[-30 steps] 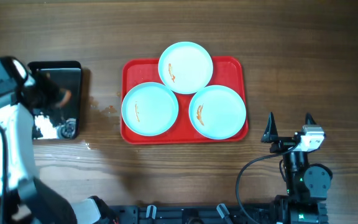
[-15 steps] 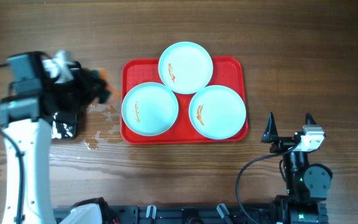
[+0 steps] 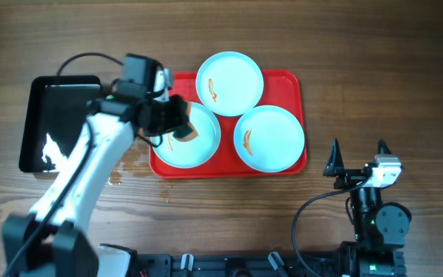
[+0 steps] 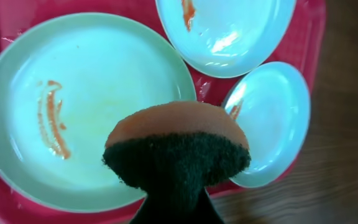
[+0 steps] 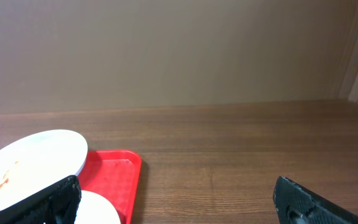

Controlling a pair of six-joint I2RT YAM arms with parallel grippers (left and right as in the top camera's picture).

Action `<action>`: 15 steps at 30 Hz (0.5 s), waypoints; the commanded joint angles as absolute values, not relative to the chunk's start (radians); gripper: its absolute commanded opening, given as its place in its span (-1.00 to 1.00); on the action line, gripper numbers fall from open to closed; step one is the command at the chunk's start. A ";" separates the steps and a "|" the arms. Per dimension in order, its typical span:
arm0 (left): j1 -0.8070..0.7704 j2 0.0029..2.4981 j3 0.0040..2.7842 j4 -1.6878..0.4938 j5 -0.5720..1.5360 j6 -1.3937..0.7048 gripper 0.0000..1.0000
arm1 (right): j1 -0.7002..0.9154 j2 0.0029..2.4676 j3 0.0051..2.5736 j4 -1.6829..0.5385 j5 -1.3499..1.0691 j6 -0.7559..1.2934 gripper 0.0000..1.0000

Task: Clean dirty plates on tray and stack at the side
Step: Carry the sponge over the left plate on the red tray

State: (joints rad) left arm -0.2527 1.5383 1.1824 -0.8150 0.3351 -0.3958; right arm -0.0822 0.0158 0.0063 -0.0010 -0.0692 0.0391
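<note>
Three pale blue plates lie on the red tray [image 3: 292, 83]: a back one [image 3: 230, 83], a right one [image 3: 269, 138] and a left one [image 3: 202, 148], each with an orange smear. My left gripper [image 3: 177, 123] is shut on an orange sponge with a dark scouring side [image 4: 178, 149], just above the left plate [image 4: 86, 106] and beside its smear [image 4: 51, 118]. The sponge hides the left fingers. My right gripper [image 3: 358, 158] stands open at the front right of the table, off the tray, with nothing between its fingers [image 5: 48, 199].
A black rectangular bin [image 3: 56, 123] with some liquid in it sits left of the tray. Wet drips [image 3: 129, 158] mark the wood between bin and tray. In the right wrist view the tray's corner [image 5: 114, 168] and a plate [image 5: 30, 165] show at left.
My left arm has swung right from the black bin to over the left plate, carrying the sponge and leaving drips on the wood. The right arm has not moved.
</note>
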 commanded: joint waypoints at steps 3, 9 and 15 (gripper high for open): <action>-0.293 1.682 1.175 -0.757 0.294 -0.409 -0.92 | -0.087 0.014 0.005 0.018 -0.200 0.224 0.99; -0.251 1.732 1.175 -0.767 0.287 -0.427 -0.92 | -0.087 0.014 0.005 0.033 -0.643 1.125 0.99; -0.228 1.734 1.174 -0.794 0.286 -0.427 -0.92 | -0.087 0.014 0.006 0.241 -0.696 1.467 1.00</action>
